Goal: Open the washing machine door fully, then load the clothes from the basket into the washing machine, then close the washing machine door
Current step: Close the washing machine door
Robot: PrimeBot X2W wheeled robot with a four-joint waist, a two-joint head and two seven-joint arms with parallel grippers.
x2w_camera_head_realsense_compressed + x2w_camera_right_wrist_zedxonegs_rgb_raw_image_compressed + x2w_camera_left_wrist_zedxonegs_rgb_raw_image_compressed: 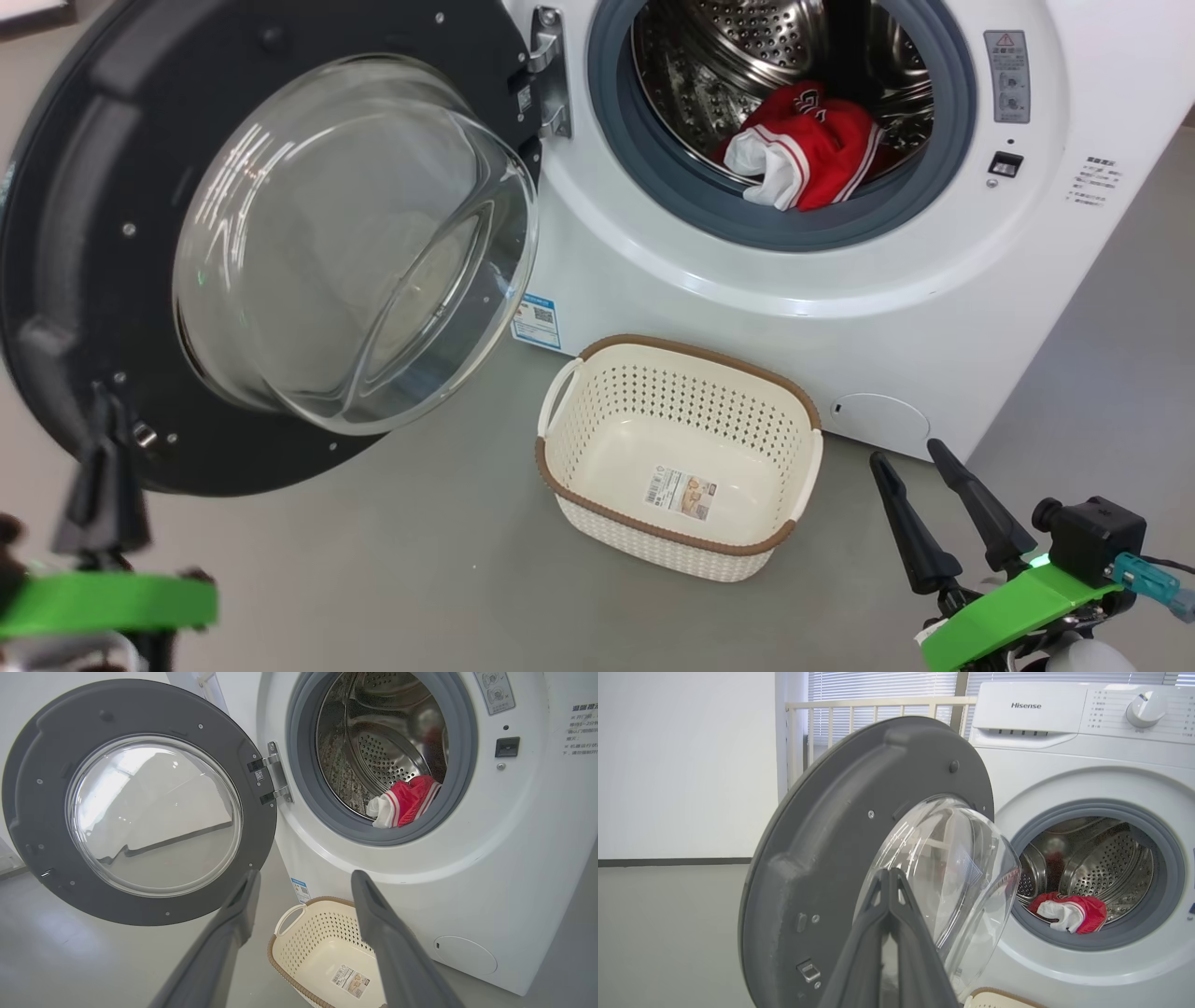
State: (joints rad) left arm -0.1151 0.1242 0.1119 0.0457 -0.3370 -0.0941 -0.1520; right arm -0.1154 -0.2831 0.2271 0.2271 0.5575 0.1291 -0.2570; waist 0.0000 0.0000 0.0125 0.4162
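The washing machine [840, 308] [1087, 756] [514, 858] has its door [308, 243] [859, 858] [140, 807] swung wide to the left, inner face and glass bowl toward me. Red clothes [808, 145] [1069, 911] [404, 802] with white trim lie at the drum's front. The cream basket [681, 457] [322, 947] stands on the floor below the opening, with nothing in it but a sticker. My left gripper [103, 411] [889, 872] is shut, its tips close before the door's lower inner face. My right gripper [906, 457] [303, 877] is open, right of the basket, holding nothing.
Grey floor [392, 560] spreads around the basket and under the door. A white railing [878, 704] and window blinds stand behind the door in the left wrist view. The machine's blue label [536, 322] sits at its lower front corner.
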